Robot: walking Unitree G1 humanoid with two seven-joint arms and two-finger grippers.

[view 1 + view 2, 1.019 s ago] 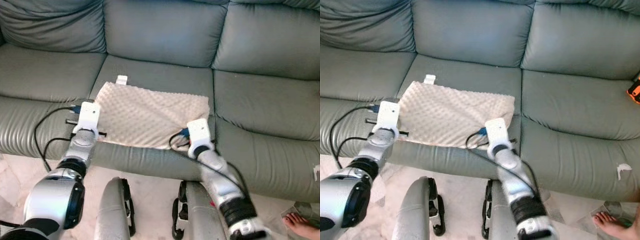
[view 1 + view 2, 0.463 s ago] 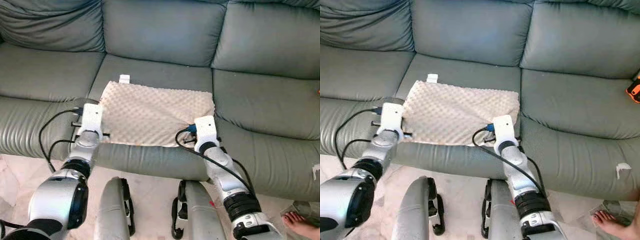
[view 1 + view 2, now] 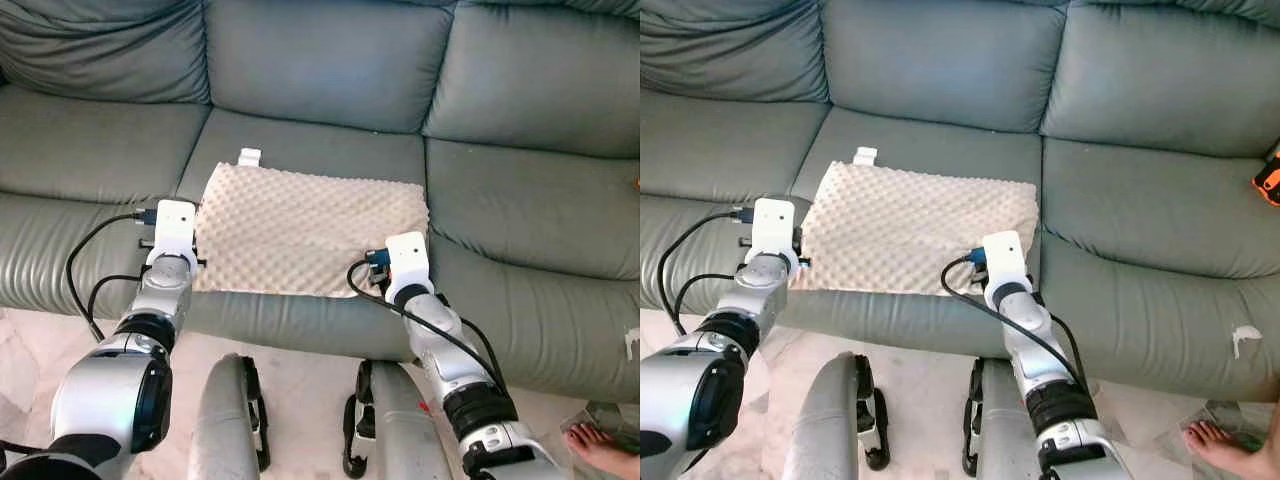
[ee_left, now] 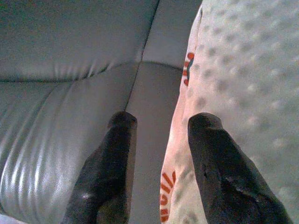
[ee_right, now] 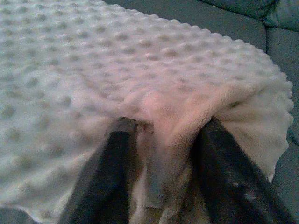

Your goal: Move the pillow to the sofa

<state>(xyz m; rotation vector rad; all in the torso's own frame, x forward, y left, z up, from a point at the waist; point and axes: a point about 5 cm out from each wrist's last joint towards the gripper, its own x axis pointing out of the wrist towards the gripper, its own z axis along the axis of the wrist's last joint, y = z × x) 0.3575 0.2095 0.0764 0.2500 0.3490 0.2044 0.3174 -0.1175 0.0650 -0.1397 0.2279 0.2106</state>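
Observation:
A cream, bumpy pillow (image 3: 310, 230) lies flat on the middle seat of the grey-green sofa (image 3: 330, 70), with a small white tag (image 3: 246, 157) at its far left corner. My left gripper (image 4: 161, 122) is open at the pillow's left edge. One finger (image 4: 110, 154) rests over the bare seat and the other lies against the pillow's side. My right gripper (image 5: 166, 123) is at the near right corner, open, with a soft fold of the pillow (image 5: 140, 70) bunched between its fingers.
A person's bare foot (image 3: 600, 447) stands on the tiled floor at the lower right. An orange object (image 3: 1268, 180) and a white scrap (image 3: 1247, 338) lie on the right seat. My own legs (image 3: 235, 420) are close to the sofa's front edge.
The pillow has slid a little to the right on the seat and lies flatter. The pucker at its near right corner has eased. My left gripper has shifted outward to the pillow's left edge.

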